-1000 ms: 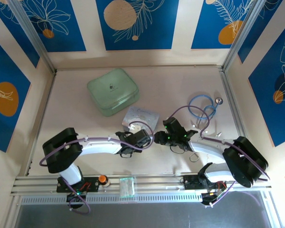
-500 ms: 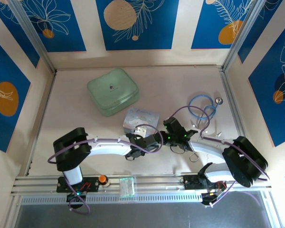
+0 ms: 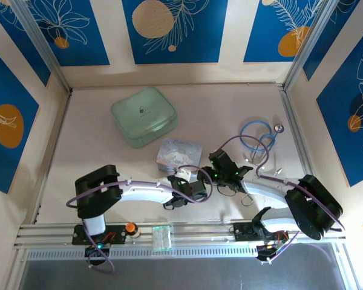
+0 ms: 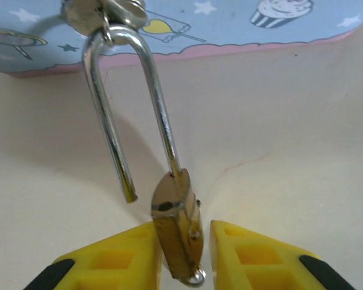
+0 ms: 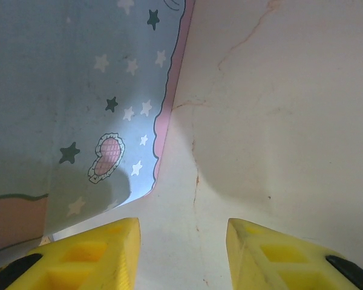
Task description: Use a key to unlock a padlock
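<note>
The left gripper (image 4: 181,234) squeezes the little padlock (image 4: 172,208) just beside the blue tin (image 4: 230,24), the right gripper (image 5: 181,232) near the tin is spread and holds nothing, and I think the padlock could slip and fall, because only its thin body is pinched.

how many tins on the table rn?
2. A pale green tin sits at the back left of the table. A smaller blue patterned tin sits near the centre, in front of the green one. No third seems hidden.
</note>
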